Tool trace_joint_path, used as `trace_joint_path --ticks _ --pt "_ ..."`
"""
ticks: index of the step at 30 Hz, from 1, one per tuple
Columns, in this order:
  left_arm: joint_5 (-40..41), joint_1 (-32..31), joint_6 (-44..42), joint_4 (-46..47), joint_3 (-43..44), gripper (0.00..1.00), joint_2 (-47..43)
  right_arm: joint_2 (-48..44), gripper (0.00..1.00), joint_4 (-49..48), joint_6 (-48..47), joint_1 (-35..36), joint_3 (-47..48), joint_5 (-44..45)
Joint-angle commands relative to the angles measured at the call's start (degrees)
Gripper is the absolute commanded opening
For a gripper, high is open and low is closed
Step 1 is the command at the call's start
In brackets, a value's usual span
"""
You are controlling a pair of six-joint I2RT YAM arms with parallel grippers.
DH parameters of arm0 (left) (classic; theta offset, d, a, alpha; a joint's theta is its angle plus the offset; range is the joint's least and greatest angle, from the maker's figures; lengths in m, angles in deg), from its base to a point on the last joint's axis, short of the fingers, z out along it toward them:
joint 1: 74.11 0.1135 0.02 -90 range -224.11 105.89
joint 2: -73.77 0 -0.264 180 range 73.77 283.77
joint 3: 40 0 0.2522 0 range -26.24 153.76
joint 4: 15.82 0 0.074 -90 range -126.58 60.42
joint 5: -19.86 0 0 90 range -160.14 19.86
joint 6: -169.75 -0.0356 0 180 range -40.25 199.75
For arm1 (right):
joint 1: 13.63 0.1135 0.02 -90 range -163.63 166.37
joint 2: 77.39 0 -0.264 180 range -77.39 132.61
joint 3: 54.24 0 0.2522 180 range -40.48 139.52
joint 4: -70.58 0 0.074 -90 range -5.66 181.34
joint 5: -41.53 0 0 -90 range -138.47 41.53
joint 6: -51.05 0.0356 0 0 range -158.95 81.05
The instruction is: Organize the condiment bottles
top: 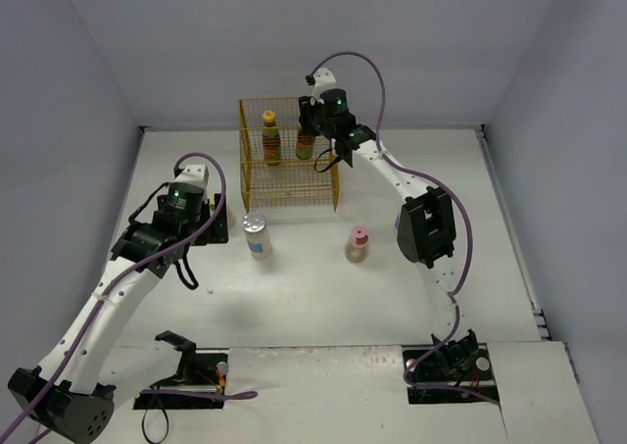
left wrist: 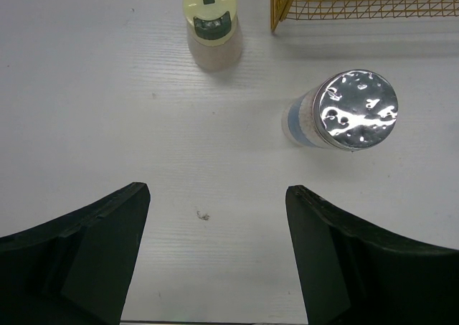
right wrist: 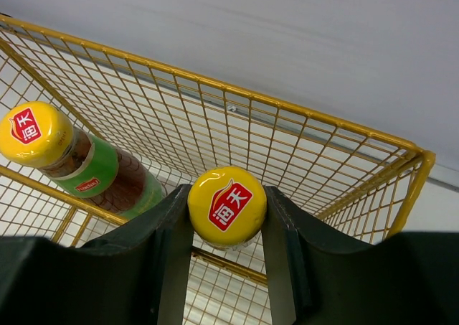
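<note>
A yellow wire rack (top: 289,184) stands at the back of the table. One dark bottle with a yellow cap (top: 269,135) stands inside it, also seen in the right wrist view (right wrist: 43,135). My right gripper (top: 312,130) reaches into the rack and is shut on the yellow cap of the second dark bottle (right wrist: 227,204). A silver-lidded jar (top: 257,234) (left wrist: 355,110) and a pink-capped squat bottle (top: 358,245) stand on the table in front of the rack. A yellow-green-capped squat bottle (left wrist: 210,24) shows clearly only in the left wrist view. My left gripper (top: 186,268) (left wrist: 217,192) is open and empty above the table. The second silver-lidded jar is out of view.
The rack's front corner (left wrist: 287,9) is just beyond the jar in the left wrist view. Black stands with cables sit at the near edge (top: 186,361) (top: 451,366). Grey walls close the table on three sides.
</note>
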Motion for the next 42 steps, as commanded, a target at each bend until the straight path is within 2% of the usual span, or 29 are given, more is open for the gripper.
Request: trace_joint_path --ticks 1,3,6,9,15,23,29,33,37,42 --pt "0.9 -0.2 0.9 0.5 1.1 0.77 -1.0 -2.5 0.10 -10.6 0.0 0.6 3.1 1.5" --pt "0.9 -0.2 0.9 0.3 1.0 0.77 -1.1 -2.3 0.14 -10.1 0.2 0.6 3.1 1.5" --pt "0.8 -0.2 1.0 0.1 0.9 0.77 -1.2 -2.1 0.32 -9.7 0.2 0.6 3.1 1.1" --pt "0.8 -0.1 1.0 0.1 0.8 0.77 -1.3 -2.2 0.39 -9.4 0.2 0.7 3.3 0.8" --pt "0.8 -0.1 0.7 0.1 0.9 0.77 -1.1 -2.2 0.45 -8.7 0.2 0.8 4.4 0.4" --pt "0.8 -0.1 0.1 0.2 1.2 0.77 -0.9 -2.9 0.48 -8.3 0.0 1.0 5.1 0.4" --pt "0.7 -0.1 0.1 0.3 1.2 0.77 -1.0 -5.3 0.61 -7.6 -0.3 1.4 4.1 -1.1" --pt "-0.2 -0.1 0.0 1.0 1.2 0.77 -0.9 -10.1 0.78 -7.9 -1.5 1.9 0.7 -3.2" --pt "-3.5 -0.1 -0.4 3.7 0.7 0.77 -0.7 -15.6 0.83 -8.1 -2.3 2.1 -4.8 -5.0" --pt "-14.0 -0.3 -1.9 10.5 -1.6 0.77 0.5 -23.5 0.86 -7.1 -2.9 2.0 -13.2 -7.4"
